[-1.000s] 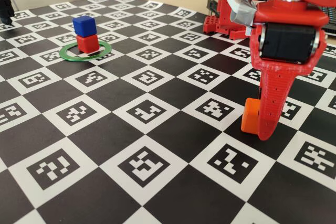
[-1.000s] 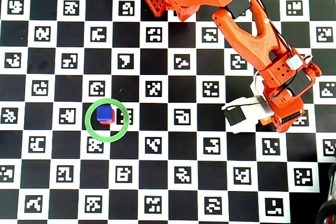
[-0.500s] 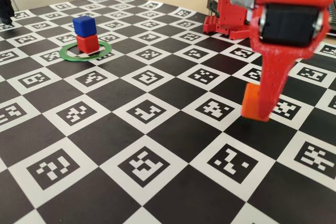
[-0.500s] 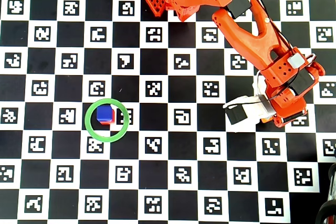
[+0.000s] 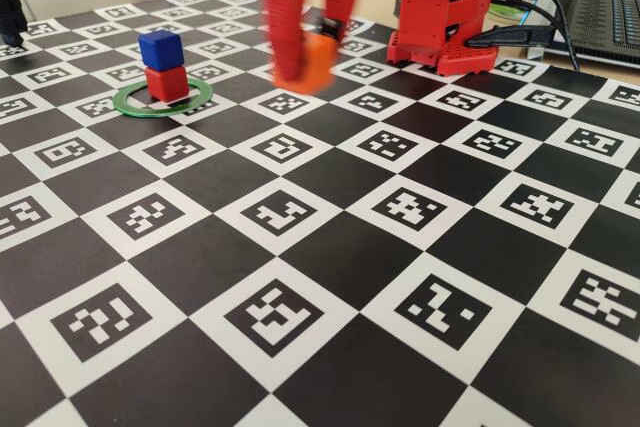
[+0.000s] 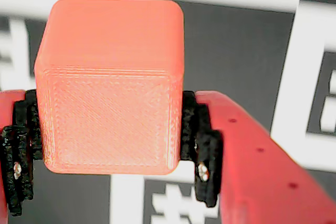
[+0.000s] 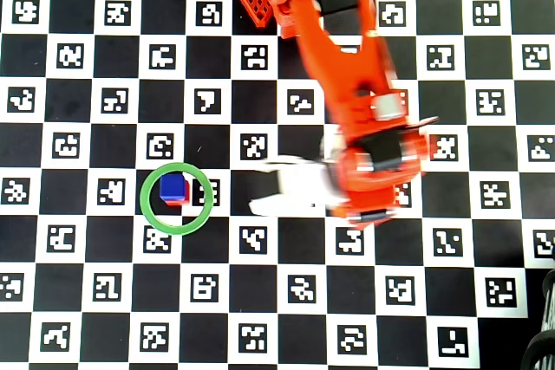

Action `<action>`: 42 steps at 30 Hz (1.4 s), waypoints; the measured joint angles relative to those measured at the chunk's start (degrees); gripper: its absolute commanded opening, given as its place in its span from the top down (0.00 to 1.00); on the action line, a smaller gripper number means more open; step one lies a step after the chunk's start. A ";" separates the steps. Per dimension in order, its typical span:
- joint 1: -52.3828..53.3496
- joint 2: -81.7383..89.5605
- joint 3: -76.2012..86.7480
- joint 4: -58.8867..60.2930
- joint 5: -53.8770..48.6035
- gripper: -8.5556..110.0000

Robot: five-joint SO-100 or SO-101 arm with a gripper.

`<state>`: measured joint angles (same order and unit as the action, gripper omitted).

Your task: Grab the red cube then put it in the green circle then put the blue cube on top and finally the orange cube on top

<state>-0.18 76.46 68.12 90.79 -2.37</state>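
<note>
surface: tabletop [image 5: 330, 277] covered by a black-and-white checkerboard; each white square carries a printed marker pattern.
background: in the fixed view, a red robot base [image 5: 440, 9] stands at the upper right of the frame, with cables and a laptop [image 5: 605, 12] behind it at the far right edge.
arm: in the overhead view, the orange arm [image 7: 342, 75] runs from the top centre of the frame down to the centre right; it is motion-blurred in both the fixed and overhead views.
gripper: gripper [image 6: 105, 145] clamped on the orange cube; in the wrist view, black pads [image 6: 202, 150] press against the cube's left and right faces.
orange cube: orange cube [image 6: 113, 85] fills the upper left and centre of the wrist view; in the fixed view it appears blurred [image 5: 312, 62] at upper centre, between the red fingers and raised off the tabletop. not discernible in the overhead view.
green circle: green circle [image 5: 130, 105] lies flat at the upper left of the fixed view; in the overhead view it sits left of centre [image 7: 201, 205].
red cube: red cube [image 5: 167, 83] rests inside the green circle, toward its upper left part in the overhead view.
blue cube: blue cube [image 5: 160, 49] sits directly on top of the red cube, slightly offset; in the overhead view it [image 7: 173, 186] hides most of the red cube.
separation: the held orange cube is to the right of the stack in the fixed view, apart from it.
</note>
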 measured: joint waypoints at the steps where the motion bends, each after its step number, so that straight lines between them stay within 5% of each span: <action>1: 2.55 0.62 0.00 0.53 -1.49 0.90; 16: 24.52 2.20 0.00 2.72 -19.16 0.90; 42: 29.18 -8.79 -9.58 4.57 -26.81 0.90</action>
<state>29.00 67.68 58.54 95.36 -29.18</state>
